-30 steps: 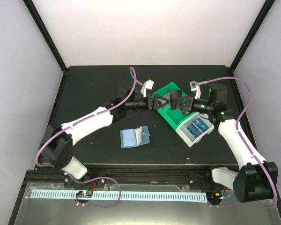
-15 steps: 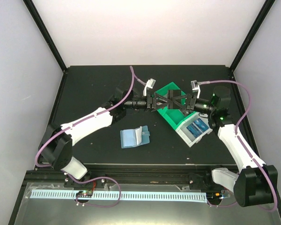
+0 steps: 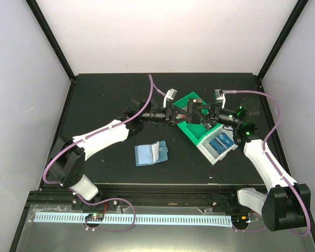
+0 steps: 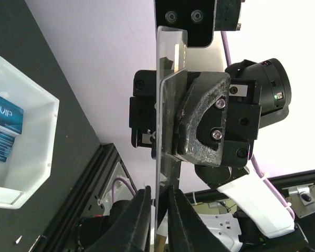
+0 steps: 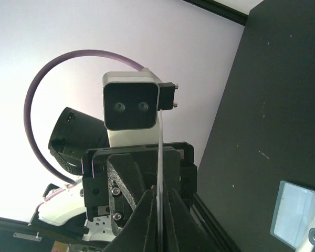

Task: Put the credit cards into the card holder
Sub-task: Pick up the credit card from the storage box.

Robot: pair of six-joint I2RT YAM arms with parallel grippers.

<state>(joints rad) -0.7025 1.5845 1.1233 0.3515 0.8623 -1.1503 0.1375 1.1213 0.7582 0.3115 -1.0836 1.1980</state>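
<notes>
2 arms (image 3: 102, 135), 2 bins (image 3: 188, 131), 1 card holder (image 3: 151, 153).

The card holder (image 3: 151, 153) lies on the table (image 3: 105, 100), a little toward six o'clock from its middle. At the holder's three o'clock sits the near bin (image 3: 207, 153) with credit cards (image 3: 220, 143) in it. The far bin (image 3: 189, 132) touches it at its eleven o'clock. Above the far bin the left gripper (image 4: 158, 197), reaching from nine o'clock, meets the right gripper (image 5: 160, 197), reaching from three. One credit card (image 4: 170, 52) stands upright between both pairs of fingers.

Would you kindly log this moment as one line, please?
phase: handover | left gripper: shut on thin flat plastic card | right gripper: shut on card | teal folding card holder: open
</notes>
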